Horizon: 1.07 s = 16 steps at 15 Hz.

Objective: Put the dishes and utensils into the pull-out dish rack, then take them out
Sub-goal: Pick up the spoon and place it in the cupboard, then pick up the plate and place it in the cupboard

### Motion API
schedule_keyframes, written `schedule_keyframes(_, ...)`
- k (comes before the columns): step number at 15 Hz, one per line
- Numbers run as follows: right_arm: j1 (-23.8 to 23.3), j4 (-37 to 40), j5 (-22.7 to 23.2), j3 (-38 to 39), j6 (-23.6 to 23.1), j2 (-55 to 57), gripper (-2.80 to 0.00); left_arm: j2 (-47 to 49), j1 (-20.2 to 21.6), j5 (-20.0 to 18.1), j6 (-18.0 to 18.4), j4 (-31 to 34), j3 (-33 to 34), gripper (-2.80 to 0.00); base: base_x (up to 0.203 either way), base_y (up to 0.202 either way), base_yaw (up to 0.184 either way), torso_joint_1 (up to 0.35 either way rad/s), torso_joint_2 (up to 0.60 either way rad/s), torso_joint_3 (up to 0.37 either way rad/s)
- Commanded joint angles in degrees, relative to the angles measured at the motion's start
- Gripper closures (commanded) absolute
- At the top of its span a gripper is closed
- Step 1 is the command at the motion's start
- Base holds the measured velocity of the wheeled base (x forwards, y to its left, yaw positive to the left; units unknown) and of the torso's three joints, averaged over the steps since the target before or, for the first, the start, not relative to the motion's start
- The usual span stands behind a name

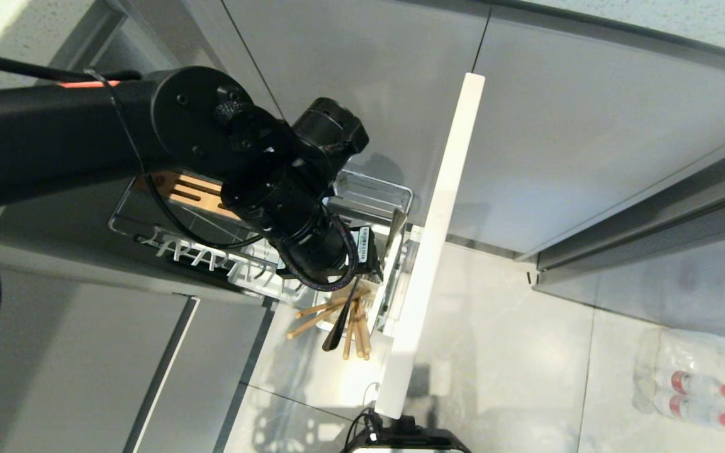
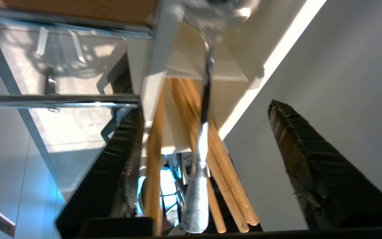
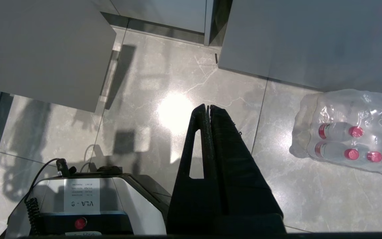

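The pull-out dish rack point(image 1: 148, 217) stands drawn out from the cabinet, with its wooden bar point(image 1: 196, 194) and pale front panel point(image 1: 438, 239). Its white caddy point(image 2: 184, 66) holds wooden chopsticks point(image 1: 328, 314) point(image 2: 224, 159) and a spoon point(image 1: 340, 327) point(image 2: 204, 113), all leaning out towards me. My left gripper point(image 2: 205, 106) is open. Its fingers point(image 2: 124, 159) stand wide on either side of these utensils without pinching them. In the head view the left wrist point(image 1: 299, 220) hides the jaws. The dishes are out of view. My right gripper point(image 3: 207, 108) hangs shut and empty above the floor.
Grey cabinet fronts point(image 1: 589, 138) surround the rack. A plastic-wrapped pack of water bottles point(image 1: 702, 384) point(image 3: 347, 136) lies on the tiled floor to the right. The robot's base point(image 3: 78, 202) sits below the right arm.
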Motion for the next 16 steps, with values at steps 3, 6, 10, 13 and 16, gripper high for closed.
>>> schedule_keyframes(3,0.1,0.0,0.0,0.0,0.0,0.1,0.0,-3.3,-0.1,2.1,0.0,-0.3,0.0,-2.8,0.0,0.0,0.0,0.0,0.0,0.0)
schedule_keyframes(6,0.0,0.0,0.0,0.0,0.0,0.1,0.0,-5.6,-0.2,2.8,-0.1,-0.2,0.1,-2.8,0.0,0.0,0.0,0.0,0.0,0.0)
schedule_keyframes(10,0.1,0.0,0.0,0.0,0.0,0.1,0.0,-9.6,-0.8,3.8,-0.1,-0.2,0.1,-2.8,0.0,0.0,0.0,0.0,0.0,0.0)
schedule_keyframes(13,0.0,0.0,0.0,0.0,0.0,0.1,0.0,-13.0,-1.9,6.9,-0.1,0.3,0.2,0.0,0.0,0.0,0.0,0.0,0.0,0.0)
schedule_keyframes(16,0.0,0.0,0.0,0.0,0.0,0.1,0.0,-16.5,-3.0,7.1,-0.1,2.0,0.3,0.0,0.0,0.0,0.0,0.0,0.0,0.0)
